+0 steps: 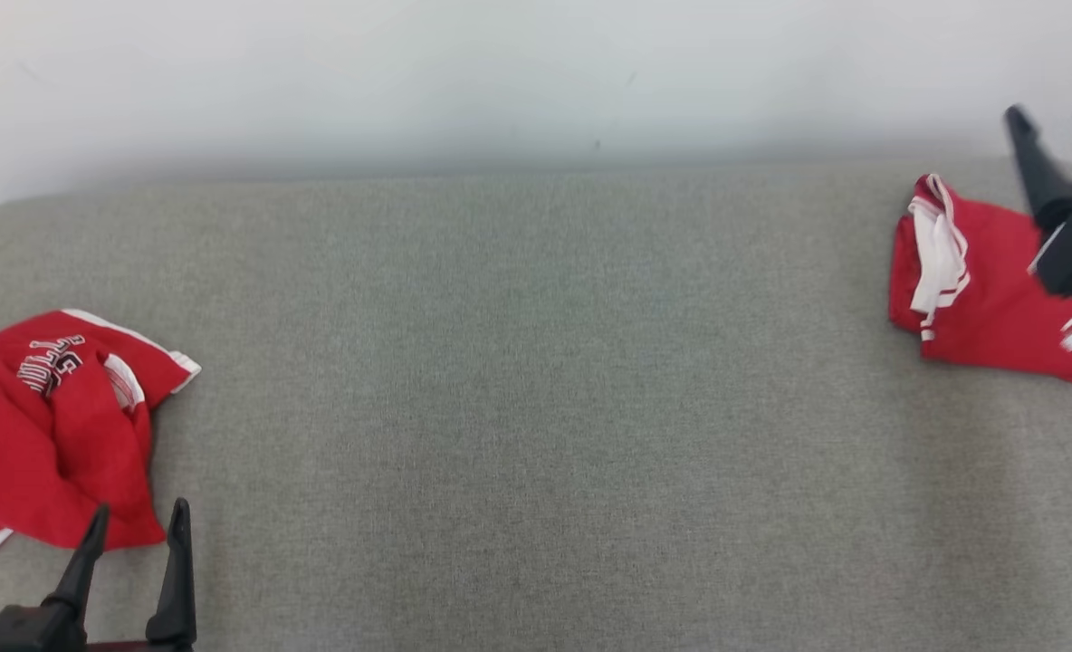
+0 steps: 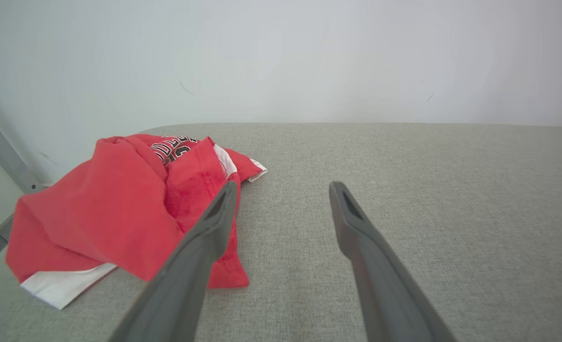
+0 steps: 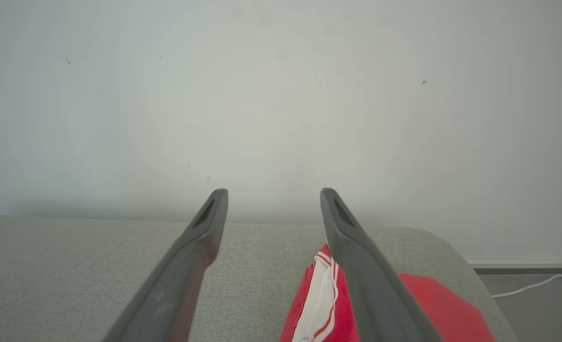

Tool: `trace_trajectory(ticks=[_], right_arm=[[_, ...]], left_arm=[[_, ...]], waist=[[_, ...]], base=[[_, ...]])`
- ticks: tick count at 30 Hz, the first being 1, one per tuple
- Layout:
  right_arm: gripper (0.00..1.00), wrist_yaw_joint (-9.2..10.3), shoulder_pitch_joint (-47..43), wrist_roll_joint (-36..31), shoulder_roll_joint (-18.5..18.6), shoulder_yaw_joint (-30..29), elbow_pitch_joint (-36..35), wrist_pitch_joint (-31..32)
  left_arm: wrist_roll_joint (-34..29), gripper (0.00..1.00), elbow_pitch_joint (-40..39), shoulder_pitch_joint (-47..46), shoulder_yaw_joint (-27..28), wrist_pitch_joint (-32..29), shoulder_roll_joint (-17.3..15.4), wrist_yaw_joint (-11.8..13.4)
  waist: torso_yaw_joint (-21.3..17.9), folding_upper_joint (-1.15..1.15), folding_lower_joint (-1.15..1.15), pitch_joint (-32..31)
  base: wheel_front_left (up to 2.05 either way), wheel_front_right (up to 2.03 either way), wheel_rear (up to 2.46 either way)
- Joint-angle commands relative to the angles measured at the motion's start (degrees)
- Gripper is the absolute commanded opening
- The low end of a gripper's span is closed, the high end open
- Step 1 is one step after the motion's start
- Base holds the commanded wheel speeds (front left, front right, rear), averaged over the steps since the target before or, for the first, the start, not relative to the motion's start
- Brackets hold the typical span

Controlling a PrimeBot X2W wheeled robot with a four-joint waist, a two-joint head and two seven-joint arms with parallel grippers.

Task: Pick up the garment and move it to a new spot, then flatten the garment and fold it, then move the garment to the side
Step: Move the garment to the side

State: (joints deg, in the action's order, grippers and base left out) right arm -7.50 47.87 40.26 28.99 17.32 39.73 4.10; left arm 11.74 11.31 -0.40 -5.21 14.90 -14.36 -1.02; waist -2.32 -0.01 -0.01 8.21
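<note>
**Lining up on the crumpled garment**

Head view: the crumpled garment is lying at the tabletop's left edge, the folded garment at its far right corner.

Left wrist view: the left gripper is hanging released beside the crumple; aiming at a raised fold seems wisest.

Right wrist view: the right gripper is hovering spread, grasping nothing.

Grey fabric-covered surface, plain pale wall behind, white cable on floor
</note>
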Motion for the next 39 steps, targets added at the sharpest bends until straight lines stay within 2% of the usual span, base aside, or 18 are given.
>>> trace_trajectory(ticks=[1, 8, 12, 13, 17, 20, 24, 28, 30, 32, 39], right_arm=[[1.00, 0.03, -1.97, 0.94, -0.39, 0.71, -1.10, -0.92], [1.00, 0.03, -9.65, 3.37, -2.07, 3.47, -6.07, -5.34], [1.00, 0.03, -13.19, 3.13, -3.57, 3.71, -7.45, -8.13], [1.00, 0.03, -13.75, 1.23, -3.09, 4.06, -7.69, -9.29], [1.00, 0.03, -16.94, -0.06, -5.33, 3.17, -8.14, -12.14], [1.00, 0.03, -19.76, 1.59, -7.31, 1.47, -9.27, -13.06], [1.00, 0.03, -22.88, 1.26, -8.36, 0.48, -10.46, -13.78], [1.00, 0.03, -26.18, -0.71, -8.98, -0.64, -12.17, -14.54], [1.00, 0.03, -27.76, -0.99, -10.41, -0.94, -12.92, -14.35], [1.00, 0.03, -28.47, -3.42, -10.11, -1.42, -13.13, -14.26], [1.00, 0.03, -31.58, -11.14, -12.98, -4.54, -15.24, -16.53]], left_arm=[[0.39, 1.00, 0.05, 1.06, 0.28, 0.26, -0.15, 0.32], [0.55, 1.00, -0.51, 3.62, -0.11, -0.10, 0.12, 1.23], [0.59, 1.00, -1.37, 4.78, -0.34, -0.58, 0.23, 1.88], [0.63, 1.00, -1.54, 4.85, -0.40, -0.70, 0.21, 1.94], [0.70, 1.00, -2.72, 5.66, -0.52, -1.35, 0.28, 2.55], [0.79, 1.00, -3.20, 6.14, -0.65, -1.63, 0.31, 2.94], [1.01, 1.00, -3.25, 6.83, -0.68, -1.71, 0.36, 3.19], [1.36, 1.00, -3.41, 7.60, -0.63, -1.81, 0.19, 3.48], [1.57, 1.00, -3.54, 7.91, -0.46, -1.88, -0.02, 3.59], [1.49, 1.00, -3.62, 8.07, -0.60, -2.05, -0.22, 3.67], [1.62, 1.00, -3.79, 8.41, -0.93, -2.47, -0.22, 4.38]], waist=[[-0.68, 0.01, 0.01, -2.90], [-0.89, 0.01, 0.01, -6.87], [-1.13, 0.01, 0.01, -8.11], [-1.10, 0.01, 0.01, -8.28], [-1.17, 0.01, 0.01, -8.90], [-1.18, 0.01, 0.01, -9.51], [-1.23, 0.01, 0.01, -10.18], [-1.48, 0.01, 0.01, -10.95], [-1.77, 0.01, 0.01, -11.10], [-1.83, 0.01, 0.01, -11.22], [-1.66, 0.01, 0.01, -11.66]], base=[[0.00, 0.00, 0.00], [0.00, 0.00, 0.00], [0.00, 0.00, 0.00], [0.00, 0.00, 0.00], [0.00, 0.00, 0.00], [0.00, 0.00, 0.00], [0.00, 0.00, 0.00], [0.00, 0.00, 0.00], [0.00, 0.00, 0.00], [0.00, 0.00, 0.00], [0.00, 0.00, 0.00]])
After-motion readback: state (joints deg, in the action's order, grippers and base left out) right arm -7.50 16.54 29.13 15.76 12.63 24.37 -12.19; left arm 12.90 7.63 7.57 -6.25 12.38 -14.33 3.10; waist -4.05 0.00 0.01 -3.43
